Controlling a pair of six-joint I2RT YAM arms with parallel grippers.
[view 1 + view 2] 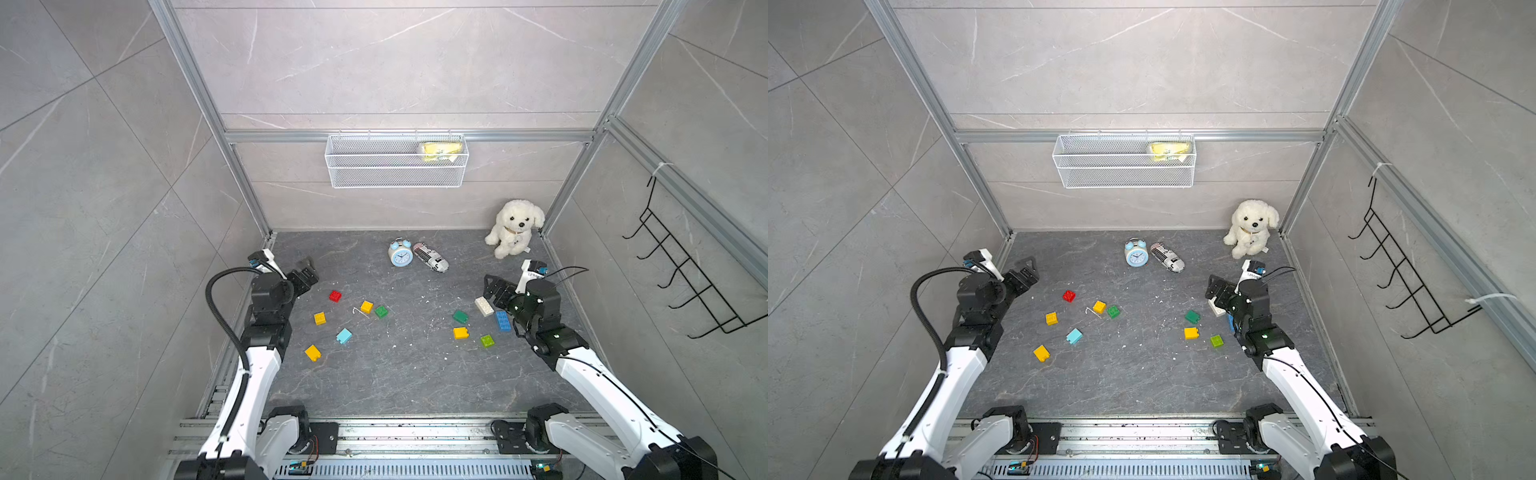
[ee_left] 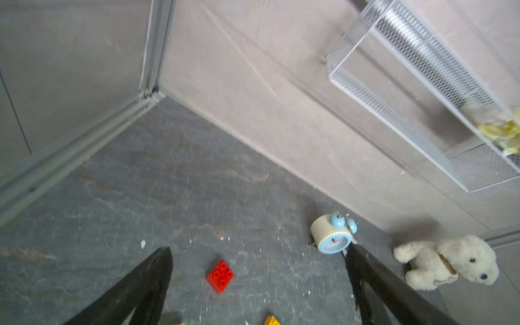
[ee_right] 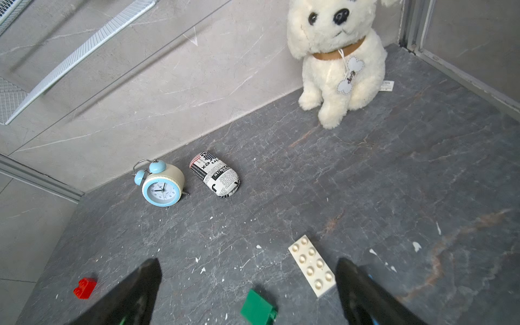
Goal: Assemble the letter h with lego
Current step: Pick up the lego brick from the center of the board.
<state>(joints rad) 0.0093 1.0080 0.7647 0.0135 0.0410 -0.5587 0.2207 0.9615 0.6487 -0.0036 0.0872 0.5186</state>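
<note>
Both claws released, nothing held. The left gripper [image 1: 306, 272] hovers near the red brick [image 1: 335, 296]; the right gripper [image 3: 247, 270] is over the white long brick [image 3: 312, 266]. The lego bricks [image 1: 366, 306] lie loose in two clusters on the tabletop [image 1: 395, 374], none joined.

Risks:
- The white long brick lies skewed, just beside one finger, so closing may shove it, not pinch it.
- The blue brick [image 1: 503, 321] sits close under the wrist and is easily knocked.

We find the alarm clock [image 1: 401, 252] at the back of the table [image 1: 407, 374], a pouch [image 1: 431, 257] just right of it, and the plush dog [image 1: 514, 228] in the far right corner. Nearer us, the left lego group [image 1: 366, 306] and the right lego group [image 1: 460, 332] lie well apart.
</note>
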